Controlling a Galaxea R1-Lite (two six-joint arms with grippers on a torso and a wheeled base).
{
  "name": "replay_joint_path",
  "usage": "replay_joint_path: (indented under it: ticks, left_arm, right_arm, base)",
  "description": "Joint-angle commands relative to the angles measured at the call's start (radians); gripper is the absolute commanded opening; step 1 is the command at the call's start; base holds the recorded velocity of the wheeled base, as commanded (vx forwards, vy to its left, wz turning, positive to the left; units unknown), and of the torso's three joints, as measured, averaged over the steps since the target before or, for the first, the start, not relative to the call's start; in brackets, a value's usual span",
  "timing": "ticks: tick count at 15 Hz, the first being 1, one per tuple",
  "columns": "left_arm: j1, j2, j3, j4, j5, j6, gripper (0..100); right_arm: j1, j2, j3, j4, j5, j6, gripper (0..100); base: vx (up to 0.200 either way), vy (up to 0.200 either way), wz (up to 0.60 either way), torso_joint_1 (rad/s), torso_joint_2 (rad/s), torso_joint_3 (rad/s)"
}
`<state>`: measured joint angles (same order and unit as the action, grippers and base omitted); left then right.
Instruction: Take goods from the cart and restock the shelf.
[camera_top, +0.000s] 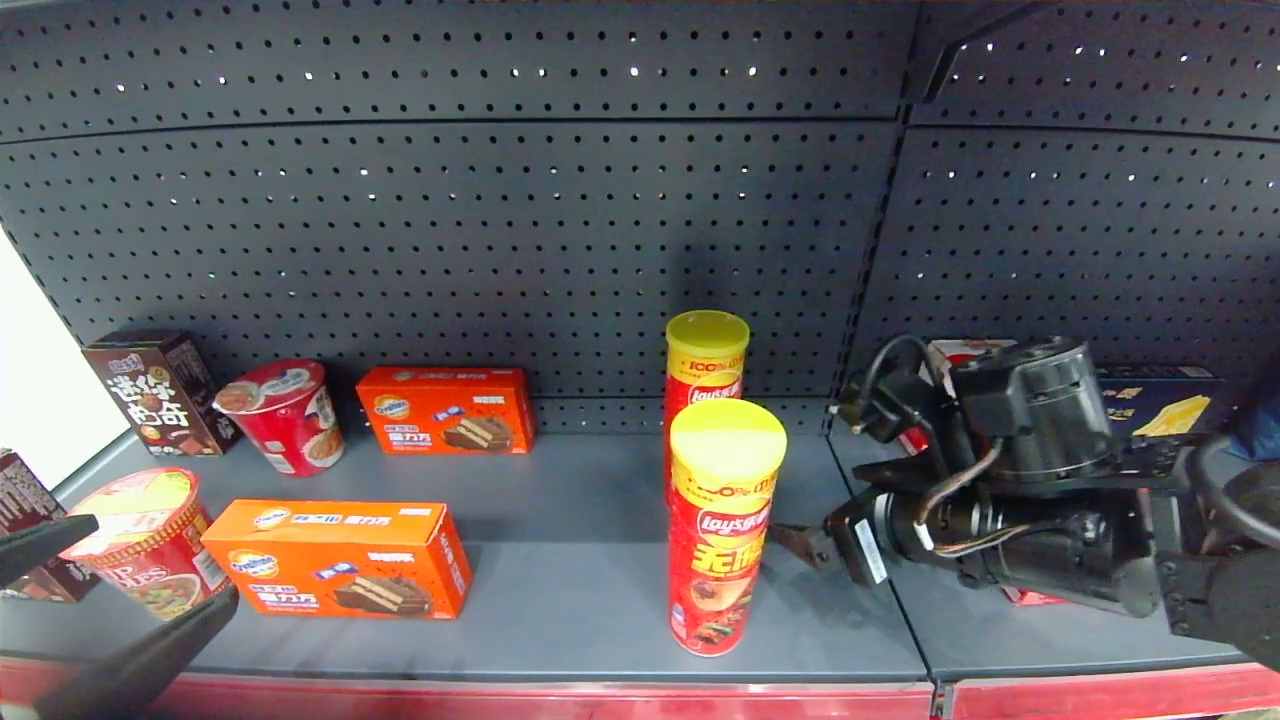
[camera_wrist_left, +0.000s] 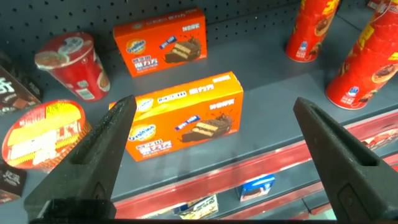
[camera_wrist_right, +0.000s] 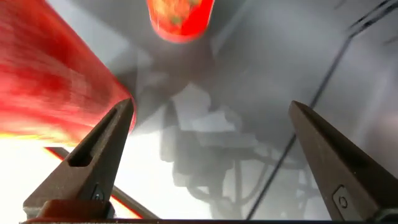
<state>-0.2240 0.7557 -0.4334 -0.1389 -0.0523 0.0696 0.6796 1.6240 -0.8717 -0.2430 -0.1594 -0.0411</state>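
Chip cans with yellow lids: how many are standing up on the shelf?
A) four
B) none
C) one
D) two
D: the front chip can and the rear chip can just behind it both stand upright on the shelf.

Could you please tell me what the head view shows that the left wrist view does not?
The head view adds the chip cans' yellow lids and the open right hand beside the front can. The left wrist view adds packages on a lower shelf under the red edge. Both share the two orange boxes, the noodle cups, the chip cans and the open left hand.
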Motion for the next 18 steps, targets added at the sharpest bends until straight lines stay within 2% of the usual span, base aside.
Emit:
replay_joint_path:
  ticks: [1,6,10,13,16,18]
  left_arm:
    - [0.000,-0.012,0.015,-0.001,0.000,-0.002,100]
    - [0.002,-0.035,0.032,0.002,0.002,-0.002,100]
    - [0.011,-0.108,0.096,0.015,0.012,-0.001,100]
    - [0.041,-0.162,0.105,0.065,0.114,-0.001,100]
    - [0.072,-0.171,0.085,0.111,0.204,-0.001,100]
    - [0.117,-0.207,0.113,0.113,0.261,-0.004,100]
  right_arm:
    - [-0.040,-0.147,0.011,0.001,0.000,0.003,100]
    - [-0.147,-0.386,0.125,0.001,0.034,0.003,100]
    - [-0.330,-0.667,0.350,0.004,0.080,0.003,100]
    - [-0.437,-0.826,0.479,0.011,0.098,0.004,100]
    - [-0.531,-0.888,0.507,0.010,0.100,0.004,100]
    - [-0.595,-0.937,0.534,0.010,0.101,0.006,100]
  base:
    - [0.000,0.000,0.00,0.000,0.00,0.000]
    - [0.000,0.000,0.00,0.000,0.00,0.000]
    - [0.000,0.000,0.00,0.000,0.00,0.000]
    - [0.000,0.000,0.00,0.000,0.00,0.000]
    - [0.000,0.000,0.00,0.000,0.00,0.000]
    - [0.000,0.000,0.00,0.000,0.00,0.000]
